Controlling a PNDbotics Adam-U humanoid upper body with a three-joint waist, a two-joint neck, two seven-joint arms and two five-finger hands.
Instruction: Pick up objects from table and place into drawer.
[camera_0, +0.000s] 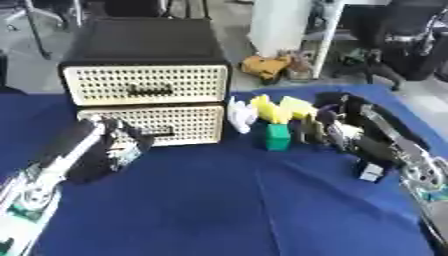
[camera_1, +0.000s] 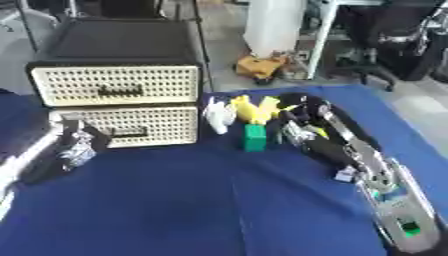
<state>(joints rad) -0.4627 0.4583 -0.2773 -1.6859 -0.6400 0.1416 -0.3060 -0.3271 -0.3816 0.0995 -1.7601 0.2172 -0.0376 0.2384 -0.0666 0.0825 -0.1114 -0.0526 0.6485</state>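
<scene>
Right now your right hand (camera_0: 325, 125) sits to the right of the green block (camera_0: 277, 137) and white object (camera_0: 241, 114); you cannot tell how far its fingers are open. Your left hand (camera_0: 122, 142) rests relaxed, just before the closed lower drawer (camera_0: 162, 124).

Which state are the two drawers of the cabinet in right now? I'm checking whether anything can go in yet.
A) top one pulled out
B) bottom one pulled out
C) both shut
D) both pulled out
C: both the top drawer and the bottom drawer sit flush with the cabinet front, while the left hand is close in front of the bottom one.
</scene>
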